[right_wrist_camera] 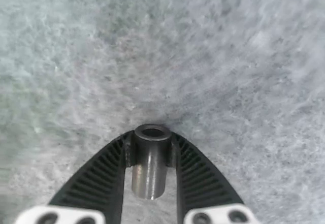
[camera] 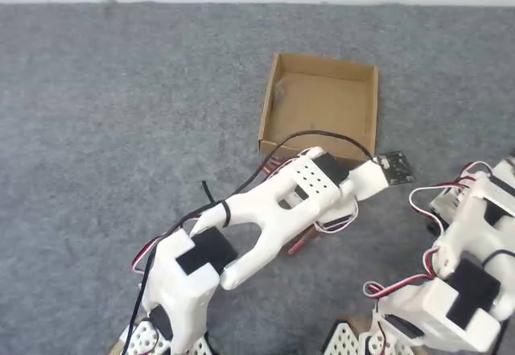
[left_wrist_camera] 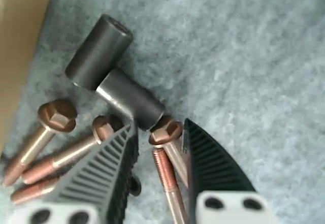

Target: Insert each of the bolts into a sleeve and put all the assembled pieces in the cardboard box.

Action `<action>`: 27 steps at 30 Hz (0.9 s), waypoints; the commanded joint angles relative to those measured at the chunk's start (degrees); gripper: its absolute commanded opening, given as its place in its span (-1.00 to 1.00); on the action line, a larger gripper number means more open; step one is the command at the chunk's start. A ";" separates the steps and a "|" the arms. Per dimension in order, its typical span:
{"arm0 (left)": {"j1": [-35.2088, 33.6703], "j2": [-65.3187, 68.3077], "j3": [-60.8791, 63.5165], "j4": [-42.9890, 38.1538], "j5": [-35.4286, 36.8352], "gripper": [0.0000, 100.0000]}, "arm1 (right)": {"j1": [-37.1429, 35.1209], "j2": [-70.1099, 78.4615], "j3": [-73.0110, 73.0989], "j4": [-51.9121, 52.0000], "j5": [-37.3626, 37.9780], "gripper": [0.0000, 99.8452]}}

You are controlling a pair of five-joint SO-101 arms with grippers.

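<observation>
Grey felt-like cloth (camera: 113, 121) covers the table, and the left arm (camera: 273, 206) stretches across it to a spot just in front of the cardboard box (camera: 269, 105), which sits open near the middle. In the left wrist view, the box's tan wall (left_wrist_camera: 15, 41) stands beside a loose heap of parts. Three copper-coloured bolts (left_wrist_camera: 43, 132) lie side by side on the cloth near that wall. Next to them are two dark sleeves (left_wrist_camera: 100, 51), lying touching at an angle to each other. The left gripper (left_wrist_camera: 160, 130) is spread, its ribbed fingers (left_wrist_camera: 109, 168) on either side of a fourth bolt (left_wrist_camera: 165, 130), whose hex head lies against the end of the nearer sleeve (left_wrist_camera: 131, 99). Whether the fingers touch this bolt cannot be told. Farther right, the right arm (camera: 467, 274) is folded low at the table's edge, well apart from the box. Its gripper (right_wrist_camera: 151, 141) is pinching a third dark sleeve (right_wrist_camera: 150, 168) just above bare cloth, the bore showing at the end away from the wrist.
</observation>
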 commanded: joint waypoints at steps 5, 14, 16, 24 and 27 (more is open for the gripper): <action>-0.18 -8.18 1.63 1.23 7.38 -0.73 | -0.84 -0.66 -2.64 -0.75 1.14 -0.99; -1.58 -13.27 10.77 -6.07 11.60 -0.73 | -0.84 -0.66 -2.64 -0.75 1.14 -0.99; -2.11 -11.87 11.03 -7.91 12.22 -0.73 | -0.84 -0.66 -2.64 -0.75 1.14 -0.99; -2.29 -2.46 3.65 -6.07 12.66 -0.73 | -0.84 -0.66 -2.55 -0.75 1.14 -0.99; -2.11 0.18 0.22 -2.55 12.57 -0.73 | -0.84 -0.66 -2.55 -0.75 1.14 -0.99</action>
